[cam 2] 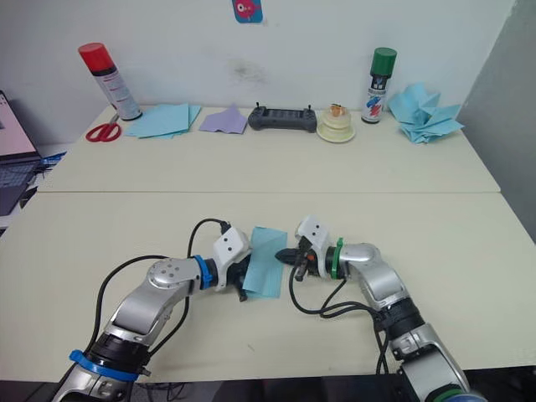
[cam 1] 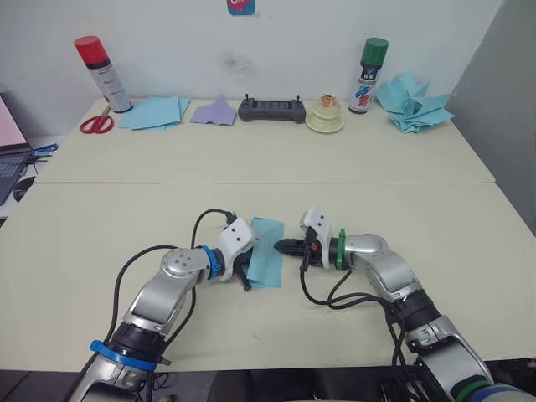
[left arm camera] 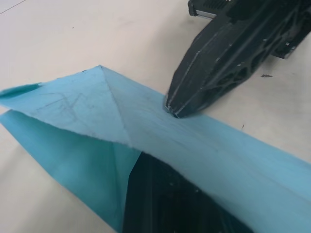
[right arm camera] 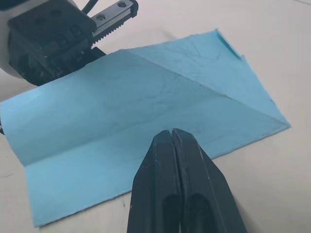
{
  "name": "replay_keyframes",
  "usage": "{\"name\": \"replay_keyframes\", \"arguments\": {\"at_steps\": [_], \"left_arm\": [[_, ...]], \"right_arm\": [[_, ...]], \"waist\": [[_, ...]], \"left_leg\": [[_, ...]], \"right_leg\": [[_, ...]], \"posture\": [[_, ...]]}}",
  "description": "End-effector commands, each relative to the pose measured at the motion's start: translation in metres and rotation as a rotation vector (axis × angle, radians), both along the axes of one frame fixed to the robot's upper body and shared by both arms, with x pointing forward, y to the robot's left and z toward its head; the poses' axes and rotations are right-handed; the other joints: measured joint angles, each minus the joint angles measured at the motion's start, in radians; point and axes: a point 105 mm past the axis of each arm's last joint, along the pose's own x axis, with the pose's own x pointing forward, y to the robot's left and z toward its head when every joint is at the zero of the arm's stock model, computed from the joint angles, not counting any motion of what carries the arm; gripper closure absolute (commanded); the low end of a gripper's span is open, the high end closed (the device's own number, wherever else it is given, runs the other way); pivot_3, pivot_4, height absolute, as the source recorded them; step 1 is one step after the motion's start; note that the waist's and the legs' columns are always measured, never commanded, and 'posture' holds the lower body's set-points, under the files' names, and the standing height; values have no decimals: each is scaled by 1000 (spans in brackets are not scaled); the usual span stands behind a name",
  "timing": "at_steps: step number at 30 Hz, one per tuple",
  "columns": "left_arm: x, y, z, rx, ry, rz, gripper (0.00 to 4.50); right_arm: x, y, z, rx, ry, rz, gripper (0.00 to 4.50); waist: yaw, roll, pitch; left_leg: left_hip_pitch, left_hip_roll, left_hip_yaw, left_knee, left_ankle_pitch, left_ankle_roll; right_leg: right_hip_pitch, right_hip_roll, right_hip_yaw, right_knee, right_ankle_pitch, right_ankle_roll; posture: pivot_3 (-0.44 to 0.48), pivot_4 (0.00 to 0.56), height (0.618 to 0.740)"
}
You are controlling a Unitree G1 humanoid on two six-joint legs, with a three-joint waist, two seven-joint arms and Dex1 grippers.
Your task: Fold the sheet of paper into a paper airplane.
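Paper sheet (cam 1: 266, 251), light blue and partly folded, is lain near the table's (cam 1: 469, 226) front edge, pinched by the left gripper (cam 1: 245, 272) for steadying, while the right gripper (cam 1: 285, 246), fingers pressed together, is set on it, likely to sharpen a crease

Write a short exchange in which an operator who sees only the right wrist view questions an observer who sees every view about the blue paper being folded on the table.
Operator: My shut fingers hang over the paper. Are they touching it?
Observer: Yes. In the left wrist view, the tip of the right gripper presses on the top face of the sheet of paper.
Operator: Are there any finished planes around to compare with?
Observer: Yes. In the head views, a heap of blue paper planes lies at the back right corner of the far table, beside a green-capped spray can.
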Motion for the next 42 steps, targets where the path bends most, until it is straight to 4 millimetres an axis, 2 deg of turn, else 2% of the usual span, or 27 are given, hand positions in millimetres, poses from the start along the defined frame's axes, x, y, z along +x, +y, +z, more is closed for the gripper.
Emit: {"name": "replay_keyframes", "arguments": {"at_steps": [1, 3, 6, 9, 13, 16, 19, 22, 28, 32, 38, 42], "left_arm": [[-10, 22, -24, 68, 118, 54, 4500], [-9, 28, -19, 70, 102, 64, 4500], [3, 38, 3, 29, 6, 118, 4500], [2, 46, 30, -22, -46, 110, 4500], [-3, 37, 67, -134, -94, 48, 4500], [-4, 24, 76, -155, -109, 8, 4500], [-9, 11, 57, -95, -64, -47, 4500], [-10, 11, 30, -3, -22, -51, 4500], [-17, 13, -1, 105, 25, -92, 4500], [-18, 13, -8, 144, 23, -120, 4500], [-16, 12, -8, 121, 25, -109, 4500], [-15, 9, -8, 108, 17, -98, 4500]], "right_arm": [[0, 0, -5, -81, -62, 34, 4472], [0, -1, -10, -111, -61, 38, 4472], [-1, -3, -14, -137, -56, 49, 4472], [2, -5, -14, -129, -52, 34, 4472], [2, -5, -12, -121, -51, 31, 4472], [3, -4, -11, -113, -49, 25, 4472], [4, -5, -12, -115, -46, 19, 4472], [5, -8, -12, -114, -46, 4, 4472], [17, -12, -6, -69, -30, -75, 4472], [33, -16, -3, -50, -41, -161, 4472], [59, -28, -8, -89, -85, -295, 4472], [71, -35, 4, -72, -172, -337, 4472]], "waist": [[-6, 0, 0], [-9, 0, 0], [-10, 0, 0], [-10, 0, 0], [-9, -1, 1], [-6, -1, 1], [-7, -1, 1], [-7, -1, 1], [-6, -1, 1], [-6, -1, 1], [-6, -2, 1], [-5, -2, 0]], "left_leg": [[0, 0, 0, 0, 0, 0], [0, 0, 0, 0, 0, 0], [1, 0, 0, 0, 0, 0], [0, 0, 0, 0, 0, 0], [-1, 0, 0, 0, 0, 0], [-1, 0, 0, 0, 0, 0], [-1, -1, 1, 0, 0, 0], [-1, -1, 0, -1, 0, 0], [-1, 0, 0, 0, 0, 0], [-1, 0, 1, 0, 0, 0], [0, -1, 1, 0, 0, 0], [0, -1, 1, 0, 0, 0]], "right_leg": [[0, 0, 0, 0, 0, 0], [0, 0, 0, 0, 0, 0], [0, 0, 0, 0, -1, 1], [0, 0, 0, 0, -1, 1], [-1, 0, -1, 0, -1, 1], [-1, -1, -1, -1, -1, 1], [-1, -1, 0, -1, -2, 3], [-1, -1, 0, -1, -2, 3], [-1, -1, 0, -1, -2, 3], [0, -1, 0, -1, -2, 3], [0, -2, 1, -1, -2, 3], [0, -2, 0, -1, -2, 3]], "posture": [[0, 150, 740], [0, 150, 740], [0, 150, 740], [0, 150, 740], [0, 150, 740], [0, 150, 740], [0, 150, 740], [0, 150, 740], [0, 150, 740], [0, 150, 740], [0, 150, 740], [0, 150, 740]]}}
